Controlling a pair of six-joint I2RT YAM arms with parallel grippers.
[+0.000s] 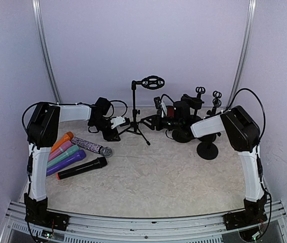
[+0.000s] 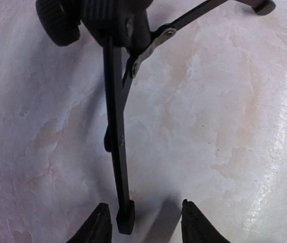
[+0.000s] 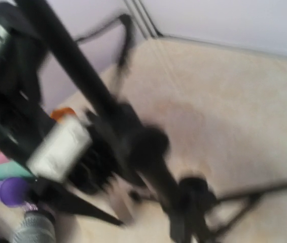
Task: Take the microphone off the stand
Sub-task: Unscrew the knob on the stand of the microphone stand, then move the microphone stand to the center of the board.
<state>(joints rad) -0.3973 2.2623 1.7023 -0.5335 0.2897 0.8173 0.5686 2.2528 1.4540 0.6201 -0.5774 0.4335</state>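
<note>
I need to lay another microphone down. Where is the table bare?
Barest: the near middle of the table, between the microphone pile on the left and the round stand base on the right. Crowded: the back, around the tripod stand and the clustered stands.

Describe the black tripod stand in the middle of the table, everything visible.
The black metal-looking tripod stand stands upright mid-table on three thin splayed legs hinged below a slim pole. At the top sits an oval ring-shaped clip, which looks empty. In the left wrist view one leg runs down to a rubber-like foot on the pale mottled table, between the open fingers of the left pincer, near one finger; contact cannot be told.
</note>
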